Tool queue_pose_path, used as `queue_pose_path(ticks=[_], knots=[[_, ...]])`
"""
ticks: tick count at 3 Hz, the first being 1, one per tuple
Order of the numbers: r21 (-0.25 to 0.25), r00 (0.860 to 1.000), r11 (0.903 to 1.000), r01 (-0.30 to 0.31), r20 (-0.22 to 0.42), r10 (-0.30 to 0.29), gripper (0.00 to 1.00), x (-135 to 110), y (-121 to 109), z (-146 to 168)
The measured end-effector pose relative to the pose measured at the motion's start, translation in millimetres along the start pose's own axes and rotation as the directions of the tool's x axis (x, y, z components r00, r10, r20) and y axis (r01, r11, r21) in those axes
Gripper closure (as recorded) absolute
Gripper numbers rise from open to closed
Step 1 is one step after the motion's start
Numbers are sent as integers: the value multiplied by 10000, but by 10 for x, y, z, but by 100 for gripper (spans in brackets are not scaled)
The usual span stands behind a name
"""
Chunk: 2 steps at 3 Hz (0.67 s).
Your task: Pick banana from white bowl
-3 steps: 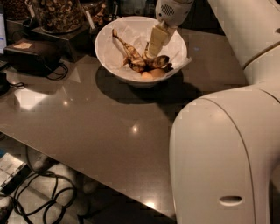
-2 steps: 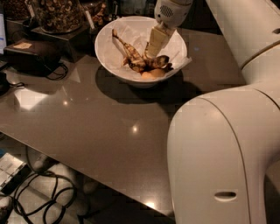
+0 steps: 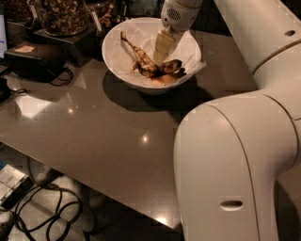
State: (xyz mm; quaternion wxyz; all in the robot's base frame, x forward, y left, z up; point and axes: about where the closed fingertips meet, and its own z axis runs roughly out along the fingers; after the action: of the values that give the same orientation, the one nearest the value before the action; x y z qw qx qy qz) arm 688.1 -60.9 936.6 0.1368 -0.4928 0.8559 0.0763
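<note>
Where the tool (image 3: 160,56) dips into white bowl (image 3: 114,49), spotted, blackened banana (image 3: 143,63), grip unclear

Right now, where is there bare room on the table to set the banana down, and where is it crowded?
Free: the table stretch in front of the white bowl, between the black box and the robot arm. Crowded: the back left, around the jar of nuts; inside the bowl, the gripper is at the banana.

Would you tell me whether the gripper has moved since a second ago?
Yes, slightly: the gripper has shifted left inside the white bowl, whose rim stays put, nearer the banana.
</note>
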Motion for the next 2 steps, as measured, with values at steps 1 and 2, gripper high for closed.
queue_pose_path(ticks=[1, 2], knots=[[-190, 9999, 9998, 116, 5, -116, 44, -58, 28, 73], [-331, 9999, 9994, 84, -92, -87, 46, -69, 24, 163]])
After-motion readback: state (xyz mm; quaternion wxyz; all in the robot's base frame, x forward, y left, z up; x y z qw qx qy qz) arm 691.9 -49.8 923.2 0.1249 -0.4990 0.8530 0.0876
